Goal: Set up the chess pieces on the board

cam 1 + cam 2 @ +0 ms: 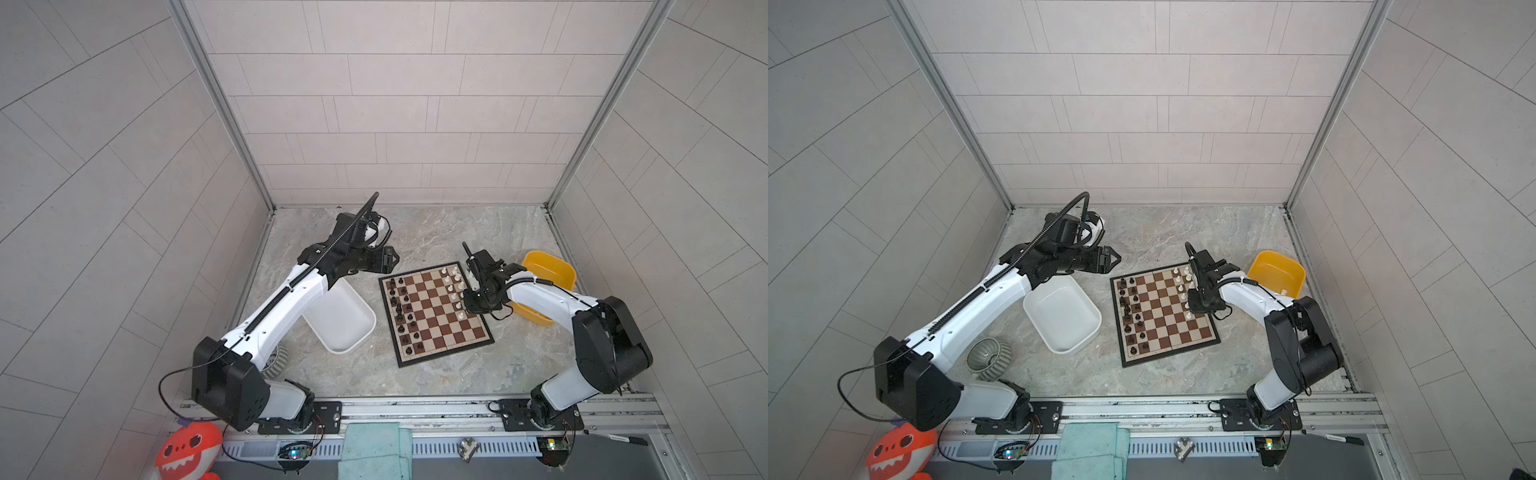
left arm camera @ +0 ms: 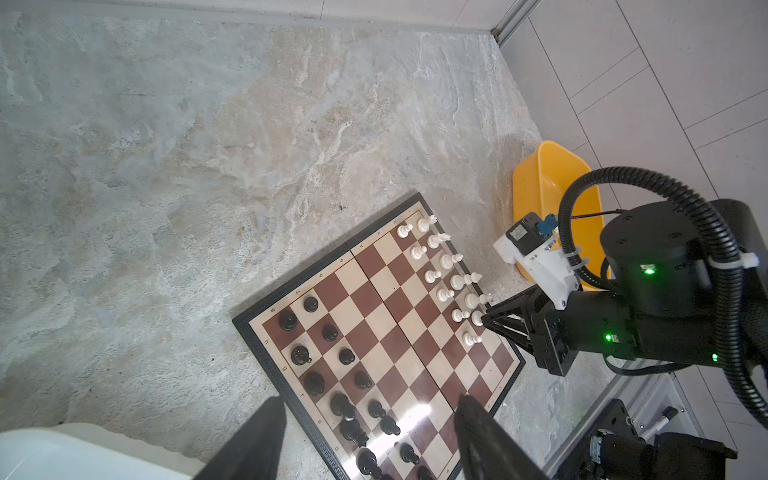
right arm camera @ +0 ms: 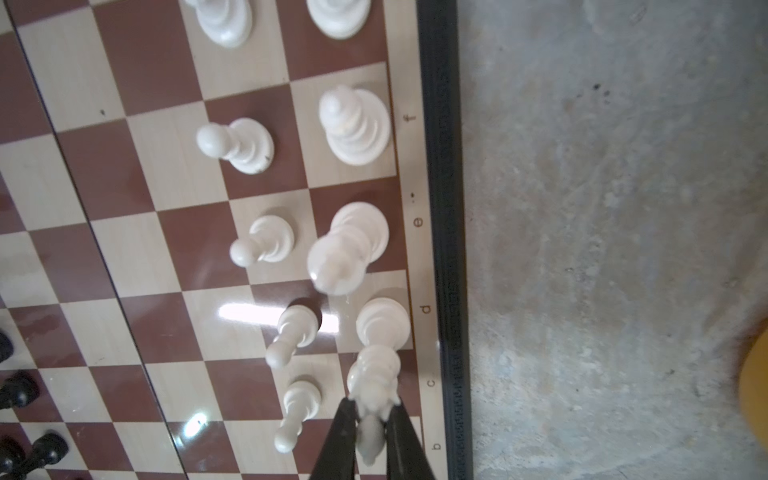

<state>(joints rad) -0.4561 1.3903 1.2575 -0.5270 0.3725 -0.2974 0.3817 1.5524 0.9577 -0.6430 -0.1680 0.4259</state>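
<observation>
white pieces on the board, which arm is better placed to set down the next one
Right. The right gripper is over the white side of the board with a white piece pinched between its fingers, while the left gripper hangs open beyond the board's black-side corner.

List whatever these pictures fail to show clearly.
- Right wrist view: blur hides the kind and footing of the white piece in the right gripper.
- Both top views: the black pieces are too small to tell kinds.
- Both top views: the right arm covers part of the yellow tub; contents unclear.
- Left wrist view: the frame edge cuts off a corner of the board and black pieces there.
</observation>
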